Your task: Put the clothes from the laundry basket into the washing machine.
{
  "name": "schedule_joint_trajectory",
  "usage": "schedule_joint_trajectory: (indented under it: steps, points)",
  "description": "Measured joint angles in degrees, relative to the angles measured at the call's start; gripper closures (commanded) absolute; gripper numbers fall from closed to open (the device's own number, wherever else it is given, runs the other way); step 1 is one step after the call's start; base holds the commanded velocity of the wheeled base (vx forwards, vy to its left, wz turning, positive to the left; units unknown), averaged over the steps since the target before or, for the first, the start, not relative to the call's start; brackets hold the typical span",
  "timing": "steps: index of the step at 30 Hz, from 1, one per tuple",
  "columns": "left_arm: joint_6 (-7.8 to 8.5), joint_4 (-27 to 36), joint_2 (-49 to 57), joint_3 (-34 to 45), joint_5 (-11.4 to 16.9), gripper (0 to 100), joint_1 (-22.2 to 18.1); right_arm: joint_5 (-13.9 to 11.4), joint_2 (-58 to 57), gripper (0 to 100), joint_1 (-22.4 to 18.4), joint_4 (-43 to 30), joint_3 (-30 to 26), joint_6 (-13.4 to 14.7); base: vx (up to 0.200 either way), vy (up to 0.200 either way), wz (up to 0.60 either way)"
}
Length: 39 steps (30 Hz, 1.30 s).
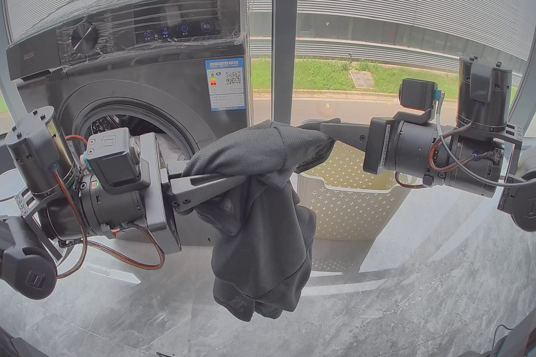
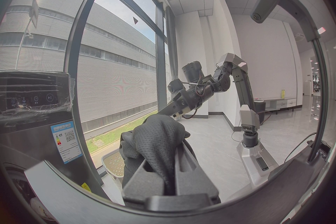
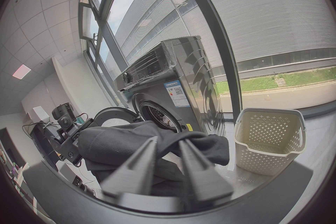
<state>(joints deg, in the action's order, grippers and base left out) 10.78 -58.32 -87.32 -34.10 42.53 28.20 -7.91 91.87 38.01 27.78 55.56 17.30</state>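
You have the dark grey garment (image 1: 262,230) in the air between both arms, in front of the washing machine (image 1: 167,90) and partly across the laundry basket (image 1: 346,207). Your left gripper (image 1: 237,179) comes in from the machine side. Its jaws are closed on a fold of the cloth, which bunches over and between them in the left wrist view. Your right gripper (image 1: 312,126) comes in from the basket side and is letting go of the garment's upper edge, jaws opening. Most of the cloth hangs down from there in a long loose bundle over the marble floor (image 1: 419,291).

The drum opening (image 1: 106,124) sits behind your left wrist, partly covered by it. The round door (image 3: 112,117) stands swung open on the far side of the opening from the basket. The machine's corner edge is just beside the hanging cloth.

The basket stands on the floor just beside the machine, against the window, with the window post (image 1: 285,23) rising behind it. Open floor lies in front of both.
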Motion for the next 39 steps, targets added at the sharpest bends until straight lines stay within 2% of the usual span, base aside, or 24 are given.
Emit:
schedule_joint_trajectory:
  steps: [3,9,11,12,13,16,18,21,23,25,29,33,37,39]
  points:
    - [-0.51,0.0,0.0,-0.1,-0.6,100,0.0,-0.3,0.0,0,0.1,0.3,0.0,0.0,0.0,0.0,0.0]
    - [-4.82,0.0,-0.2,-0.6,-4.7,100,0.0,0.4,-0.5,0,-0.6,0.5,-2.6,0.0,0.0,0.0,0.0]
    - [-7.69,0.0,-0.2,-1.0,-6.9,100,0.0,1.1,-0.8,0,-1.1,0.5,-3.9,0.0,0.0,0.0,0.0]
    - [-10.26,0.1,-0.2,-1.6,-9.1,100,0.0,1.5,-1.1,0,-1.5,0.5,-5.0,0.0,0.0,0.0,0.0]
    - [-11.7,0.2,-0.3,-2.1,-10.8,100,0.0,1.7,-1.4,0,-1.8,0.5,-5.8,0.0,0.0,0.0,0.0]
    - [-14.69,0.5,-0.5,-4.2,-15.9,100,0.0,1.1,-2.4,0,-1.9,0.5,-7.8,-0.5,0.0,0.0,0.0]
    - [-16.8,0.8,-1.2,-6.0,-20.0,100,0.0,-0.7,-3.5,0,-0.6,0.5,-9.0,-1.3,0.0,0.0,0.0]
    - [-19.04,0.9,-2.1,-7.6,-23.4,100,0.0,-3.1,-4.7,0,2.1,0.7,-10.5,-2.5,0.0,0.0,0.0]
    - [-21.48,1.0,-2.8,-8.6,-25.6,100,0.2,-4.1,-5.3,0,4.1,1.0,-11.7,-3.8,0.0,0.0,0.0]
    - [-24.04,1.0,-3.5,-9.5,-27.9,100,0.7,-4.7,-5.6,0,5.9,1.2,-12.9,-4.8,0.0,0.0,0.0]
    - [-27.49,1.1,-4.3,-10.3,-30.6,100,1.8,-4.7,-4.6,0,7.9,2.3,-13.7,-5.7,0.0,0.0,0.0]
    - [-29.46,1.1,-4.7,-10.7,-32.1,100,3.0,-3.1,-1.4,0,9.0,3.7,-12.8,-6.1,0.0,0.0,0.0]
    - [-30.37,1.1,-4.8,-10.8,-32.7,100,4.5,0.1,2.8,0,9.2,5.3,-10.9,-5.9,0.0,0.0,0.0]
    - [-31.38,1.0,-4.8,-10.8,-32.8,100,5.3,2.1,4.4,0,9.0,6.1,-10.3,-5.6,0.0,0.0,0.0]
